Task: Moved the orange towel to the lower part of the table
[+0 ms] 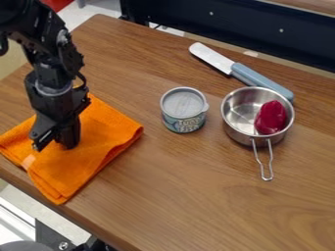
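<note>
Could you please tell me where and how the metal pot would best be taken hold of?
I would pinch the handle close to the pot, coming from straight above and closing across it from both sides. It is a narrow wire loop that sticks out clear of the round wall, and gripping near the wall should limit tipping from the red item inside.
</note>
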`<action>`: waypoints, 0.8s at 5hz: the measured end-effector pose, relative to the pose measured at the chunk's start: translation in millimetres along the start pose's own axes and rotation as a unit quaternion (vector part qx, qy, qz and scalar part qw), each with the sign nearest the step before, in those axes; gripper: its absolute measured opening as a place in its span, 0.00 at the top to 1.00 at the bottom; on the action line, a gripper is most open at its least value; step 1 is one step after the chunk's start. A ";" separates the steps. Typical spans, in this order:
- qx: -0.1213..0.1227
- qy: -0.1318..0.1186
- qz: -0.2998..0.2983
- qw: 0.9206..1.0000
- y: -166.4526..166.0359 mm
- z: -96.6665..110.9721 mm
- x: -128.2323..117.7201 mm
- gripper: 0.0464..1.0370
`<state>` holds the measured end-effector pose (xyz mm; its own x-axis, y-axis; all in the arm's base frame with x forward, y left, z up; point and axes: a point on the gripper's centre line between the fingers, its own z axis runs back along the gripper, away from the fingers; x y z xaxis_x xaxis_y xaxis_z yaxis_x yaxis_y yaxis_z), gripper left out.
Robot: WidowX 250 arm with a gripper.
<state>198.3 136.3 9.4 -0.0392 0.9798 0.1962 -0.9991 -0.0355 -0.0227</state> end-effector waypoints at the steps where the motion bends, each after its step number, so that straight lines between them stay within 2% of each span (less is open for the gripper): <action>1: -0.011 -0.002 0.022 1.000 -2.9 -0.1 -13.2 0.99; 2: -0.025 -0.002 0.039 0.999 -6.3 3.7 -27.9 0.99; 4: -0.028 0.006 0.049 0.998 -5.2 8.3 -59.0 0.99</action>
<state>205.6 77.0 6.1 -0.1367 0.9745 0.1779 -0.9880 -0.1209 -0.0965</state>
